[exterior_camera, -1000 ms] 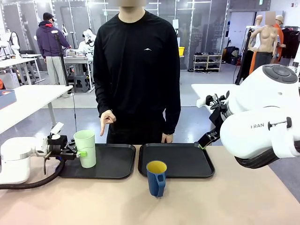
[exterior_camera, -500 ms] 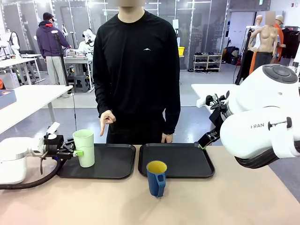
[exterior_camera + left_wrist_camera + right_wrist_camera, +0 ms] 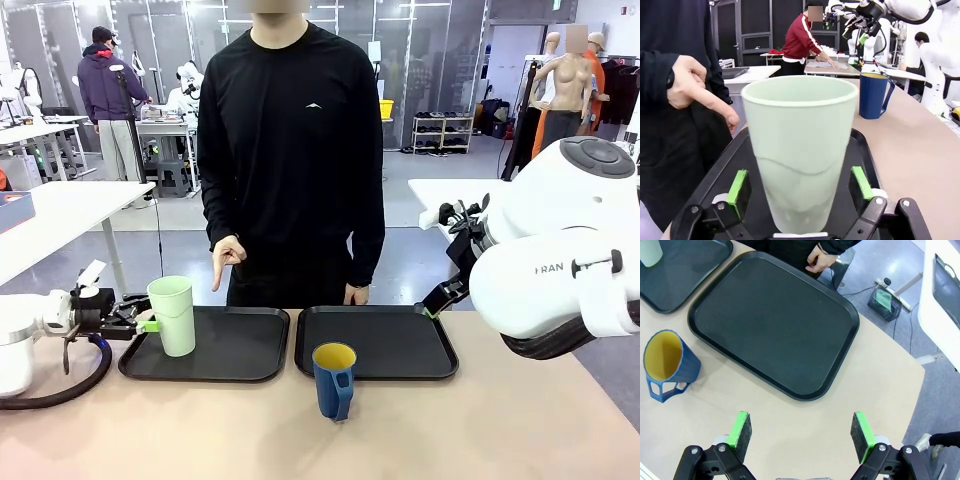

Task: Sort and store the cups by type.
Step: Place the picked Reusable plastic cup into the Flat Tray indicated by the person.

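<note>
Although the blue mug sits nearest, on bare table just in front of the right tray, the work in hand lies one row back. There the green cup stands upright on the left part of the left tray. The left gripper lies level around its lower half, jaws spread, with a sliver of tray showing between each pad and the cup wall. The right gripper hangs above the table short of the right tray, jaws wide and holding nothing. Beyond the trays a person's hand points down toward the left tray.

The step looks like letting go and backing off. To do it well, the arm should draw straight back along its fingers with the jaws kept wide, so no pad catches the tapered wall and drags or tips the cup.

Against a second ago, the left gripper has slid leftward off the cup, and the cup itself has shifted slightly toward the tray's left rim. The mug, right arm and pointing hand are unchanged.
</note>
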Tool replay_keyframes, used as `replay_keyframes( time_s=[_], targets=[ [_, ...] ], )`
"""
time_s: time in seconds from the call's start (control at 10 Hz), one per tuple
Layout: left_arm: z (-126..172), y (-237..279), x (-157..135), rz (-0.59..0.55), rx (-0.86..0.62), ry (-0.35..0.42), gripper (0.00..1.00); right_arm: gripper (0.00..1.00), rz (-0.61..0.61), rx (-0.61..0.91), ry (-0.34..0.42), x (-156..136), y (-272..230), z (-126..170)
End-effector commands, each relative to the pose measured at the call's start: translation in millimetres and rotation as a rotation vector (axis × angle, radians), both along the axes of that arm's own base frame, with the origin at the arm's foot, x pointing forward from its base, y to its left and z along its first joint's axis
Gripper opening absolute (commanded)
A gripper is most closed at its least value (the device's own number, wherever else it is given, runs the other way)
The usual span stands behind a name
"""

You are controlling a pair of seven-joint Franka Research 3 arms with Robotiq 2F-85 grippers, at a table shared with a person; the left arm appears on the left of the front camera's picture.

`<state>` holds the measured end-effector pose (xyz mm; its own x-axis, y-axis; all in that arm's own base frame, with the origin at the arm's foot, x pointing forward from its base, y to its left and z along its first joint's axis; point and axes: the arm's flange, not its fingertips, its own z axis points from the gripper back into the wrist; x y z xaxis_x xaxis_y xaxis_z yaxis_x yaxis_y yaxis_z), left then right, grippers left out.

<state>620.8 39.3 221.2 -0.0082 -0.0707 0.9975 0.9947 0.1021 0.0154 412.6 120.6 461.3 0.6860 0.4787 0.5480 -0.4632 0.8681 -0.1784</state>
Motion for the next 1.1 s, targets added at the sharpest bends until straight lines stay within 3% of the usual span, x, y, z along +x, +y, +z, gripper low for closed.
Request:
replay_keyframes(
  time_s=[0.0,0.7,0.9,1.0],
  targets=[
    [7,3,-19,-0.024,0.015,0.022,1.00,1.00,-0.002,0.002,0.002,1,-1,-1],
    [52,18,-87,0.045,0.107,-0.007,1.00,1.00,-0.002,0.002,0.002,1,-1,-1],
    [53,22,-92,0.088,0.122,-0.059,1.00,1.00,-0.002,0.002,0.002,1,-1,-1],
    [50,24,-83,0.031,0.080,-0.032,1.00,1.00,-0.002,0.002,0.002,1,-1,-1]
  ],
)
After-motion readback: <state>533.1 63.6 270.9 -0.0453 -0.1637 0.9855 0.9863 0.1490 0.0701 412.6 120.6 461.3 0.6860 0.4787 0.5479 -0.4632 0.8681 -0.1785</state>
